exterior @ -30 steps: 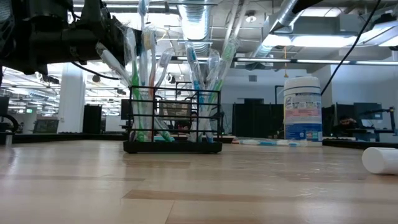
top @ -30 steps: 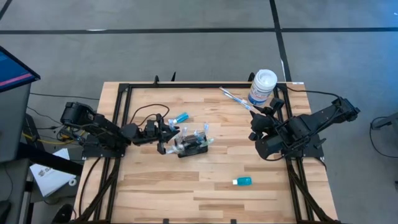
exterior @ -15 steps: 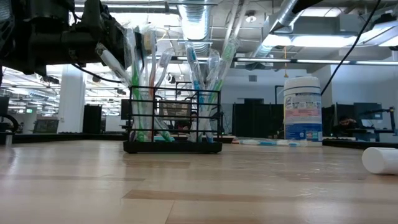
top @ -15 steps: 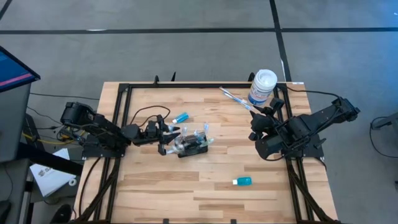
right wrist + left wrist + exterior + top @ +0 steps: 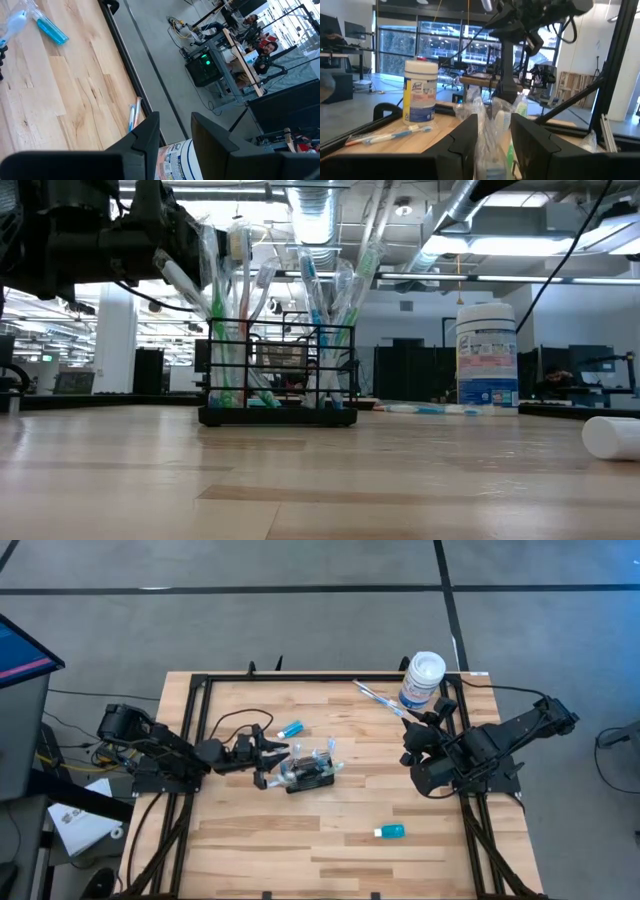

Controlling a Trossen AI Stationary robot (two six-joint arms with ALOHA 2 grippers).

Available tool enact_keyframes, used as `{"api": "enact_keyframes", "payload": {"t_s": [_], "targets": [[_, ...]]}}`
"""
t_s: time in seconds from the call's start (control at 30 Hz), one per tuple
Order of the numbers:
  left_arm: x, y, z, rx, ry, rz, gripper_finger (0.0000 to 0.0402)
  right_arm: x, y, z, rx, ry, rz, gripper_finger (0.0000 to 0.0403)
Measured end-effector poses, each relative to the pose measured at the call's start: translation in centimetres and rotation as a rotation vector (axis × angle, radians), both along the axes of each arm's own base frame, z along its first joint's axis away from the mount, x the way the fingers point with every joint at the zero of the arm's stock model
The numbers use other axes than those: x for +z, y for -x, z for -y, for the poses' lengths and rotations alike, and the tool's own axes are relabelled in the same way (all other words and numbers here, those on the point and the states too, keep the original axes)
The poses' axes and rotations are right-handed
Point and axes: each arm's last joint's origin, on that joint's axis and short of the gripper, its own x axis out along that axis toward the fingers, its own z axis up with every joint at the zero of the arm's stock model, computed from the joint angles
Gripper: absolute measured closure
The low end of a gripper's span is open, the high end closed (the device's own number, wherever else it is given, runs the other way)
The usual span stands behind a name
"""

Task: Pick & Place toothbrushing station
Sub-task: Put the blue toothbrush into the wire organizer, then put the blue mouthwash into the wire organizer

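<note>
The toothbrushing station (image 5: 312, 778) is a small black wire holder standing upright on the table's middle, with several wrapped toothbrushes (image 5: 240, 290) standing in it. It also shows in the low view (image 5: 278, 380). My left gripper (image 5: 276, 762) is open at the holder's left side, level with the brush tops. In the left wrist view (image 5: 495, 137) its fingers stand on either side of the wrapped brushes (image 5: 492, 125). My right gripper (image 5: 413, 740) is open and empty at the table's right side. My left gripper comes level from the table's left, with one finger (image 5: 467, 137) on each side of the wrapped toothbrush tops (image 5: 495, 117). I cannot tell whether the fingers touch the wraps. The holder stands on the table.
A white round canister (image 5: 422, 678) stands at the far right, with a wrapped toothbrush (image 5: 378, 698) lying beside it. A small blue tube (image 5: 290, 728) lies behind the holder. Another blue tube (image 5: 390, 831) lies toward the near right. A black frame rail (image 5: 200, 720) edges the table.
My left gripper has opened a little around the toothbrush tops. The holder has stayed in place.
</note>
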Motion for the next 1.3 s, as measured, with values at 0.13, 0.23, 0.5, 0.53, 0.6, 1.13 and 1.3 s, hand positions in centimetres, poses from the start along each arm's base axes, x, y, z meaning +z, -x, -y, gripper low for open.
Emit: {"api": "enact_keyframes", "payload": {"t_s": [0.13,0.23,0.5,0.53,0.6,1.13,1.3], "targets": [[0.4,0.1,0.0,0.000,0.003,0.038,0.0293,0.0,0.0,0.0,0.000,0.000,0.000,0.0301],[0.7,0.2,0.0,-0.015,0.001,0.066,0.0293,0.0,0.0,0.0,0.000,0.000,0.000,0.0301],[3.2,1.3,-0.1,0.014,-0.088,0.184,0.0293,0.0,0.0,0.0,-0.003,-0.006,0.006,0.0301],[3.5,1.5,-0.1,0.019,-0.098,0.198,0.0293,0.0,0.0,0.0,-0.003,-0.007,0.006,0.0301],[3.9,1.7,-0.2,0.040,-0.112,0.215,0.0293,0.0,0.0,0.0,-0.003,-0.007,0.007,0.0301],[2.0,1.6,-2.6,0.416,0.017,-0.015,0.0293,0.0,0.0,0.0,-0.004,-0.007,0.007,0.0301],[1.2,1.5,-4.2,0.454,0.069,-0.070,0.0293,0.0,-0.1,0.0,-0.008,-0.012,0.015,0.0301]]}}
